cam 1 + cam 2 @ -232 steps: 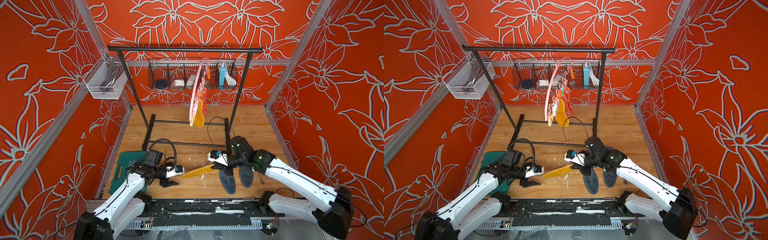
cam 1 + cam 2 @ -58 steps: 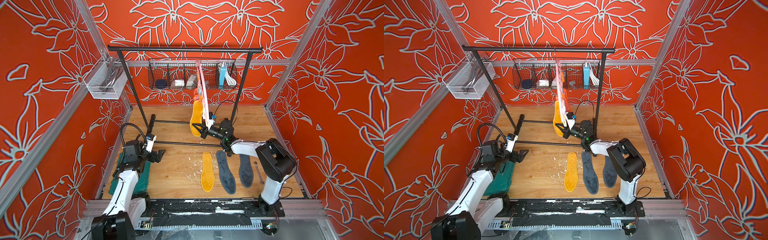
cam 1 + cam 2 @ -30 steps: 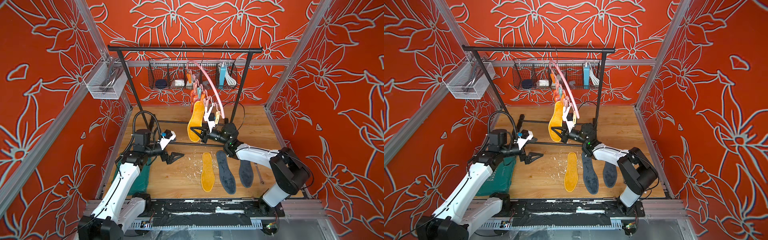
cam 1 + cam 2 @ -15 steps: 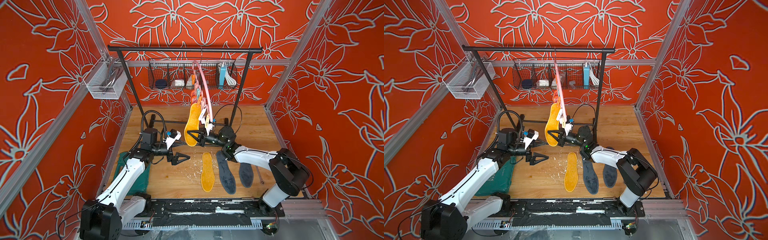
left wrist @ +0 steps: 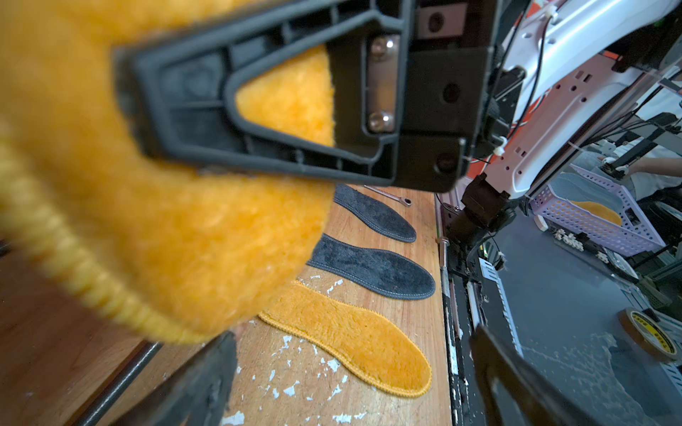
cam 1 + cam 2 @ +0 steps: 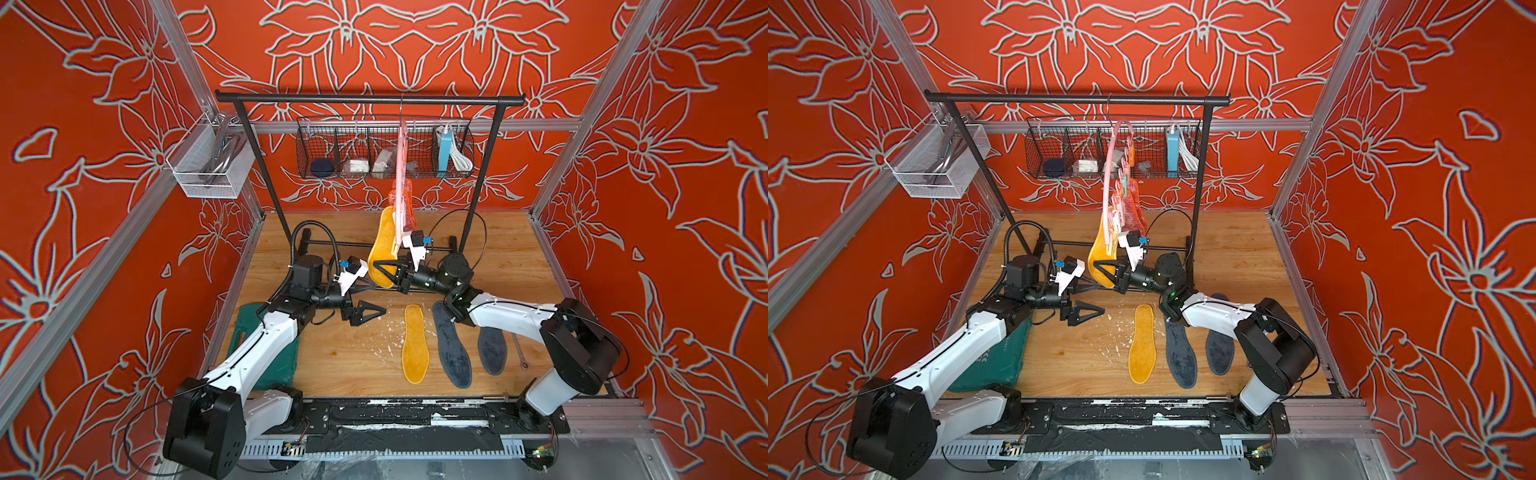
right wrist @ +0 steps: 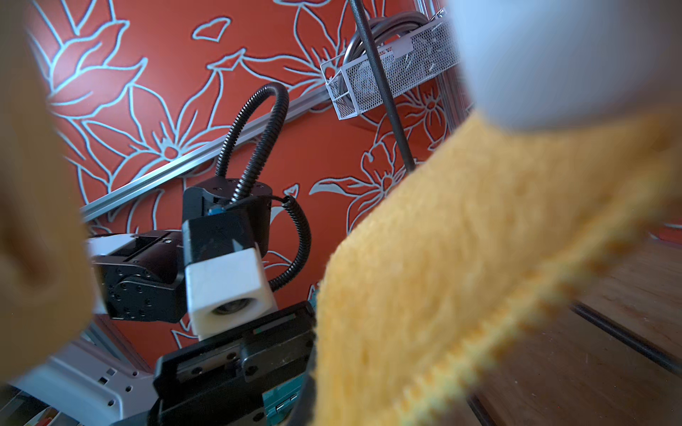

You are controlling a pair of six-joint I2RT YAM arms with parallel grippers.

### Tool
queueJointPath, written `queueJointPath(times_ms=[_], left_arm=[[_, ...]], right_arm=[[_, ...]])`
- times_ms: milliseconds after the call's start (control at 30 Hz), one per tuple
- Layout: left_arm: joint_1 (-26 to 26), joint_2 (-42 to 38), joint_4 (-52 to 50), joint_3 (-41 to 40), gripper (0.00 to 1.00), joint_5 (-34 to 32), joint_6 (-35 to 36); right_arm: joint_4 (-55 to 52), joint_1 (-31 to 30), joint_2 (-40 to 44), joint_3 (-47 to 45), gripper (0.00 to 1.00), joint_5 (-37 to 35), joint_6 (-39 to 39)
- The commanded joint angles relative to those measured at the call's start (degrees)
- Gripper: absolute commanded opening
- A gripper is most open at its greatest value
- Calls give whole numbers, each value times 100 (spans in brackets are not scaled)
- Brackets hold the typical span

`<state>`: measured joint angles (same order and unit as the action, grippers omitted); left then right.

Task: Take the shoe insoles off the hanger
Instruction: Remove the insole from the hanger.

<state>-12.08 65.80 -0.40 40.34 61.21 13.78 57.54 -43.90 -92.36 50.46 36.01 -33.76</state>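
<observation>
The pink hanger (image 6: 400,174) (image 6: 1112,166) hangs by its hook from the black rack's top bar. A yellow shoe insole (image 6: 384,249) (image 6: 1100,255) and red-pink insoles (image 6: 1134,208) are clipped to it. My right gripper (image 6: 381,266) (image 6: 1100,265) is shut on the hanging yellow insole's lower end. My left gripper (image 6: 376,297) (image 6: 1094,297) stands open just left of and below that end, nothing between its fingers (image 5: 199,387). One yellow insole (image 6: 414,345) (image 5: 350,343) and two dark grey insoles (image 6: 451,345) (image 6: 490,351) lie flat on the wooden floor.
The black rack (image 6: 365,99) stands across the back, its foot rail behind both grippers. A wire basket (image 6: 382,153) hangs on the back wall, a white mesh basket (image 6: 208,166) on the left wall. A green case (image 6: 253,345) lies under my left arm. A wrench (image 6: 519,353) lies right of the grey insoles.
My left gripper has travelled right, up to the hanging yellow insole. The right gripper has drawn the insole's lower end leftward, and the hanger has turned edge-on.
</observation>
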Motion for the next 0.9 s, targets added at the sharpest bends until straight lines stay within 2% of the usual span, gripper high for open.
queueJointPath(times_ms=[0,167,233,500,567,600,667,867], left_arm=[[-40,47,622,54,93,-66,-347],[-40,136,976,44,89,-213,-681],[-57,72,1114,-10,83,3,-755],[-172,-54,106,293,29,309,119],[-173,-56,163,216,3,399,87],[-177,-79,246,153,0,409,21],[-174,-130,270,81,0,506,27],[-178,-108,135,121,0,584,84]], right_arm=[[256,-65,191,-75,0,39,-61],[178,-91,303,-159,0,13,89],[28,-91,314,-134,0,49,195],[195,-98,201,-78,0,85,178],[220,-96,191,-96,2,76,177],[239,-94,186,-121,2,28,171],[262,-93,187,-150,7,-33,165],[145,-96,314,-253,27,-148,218]])
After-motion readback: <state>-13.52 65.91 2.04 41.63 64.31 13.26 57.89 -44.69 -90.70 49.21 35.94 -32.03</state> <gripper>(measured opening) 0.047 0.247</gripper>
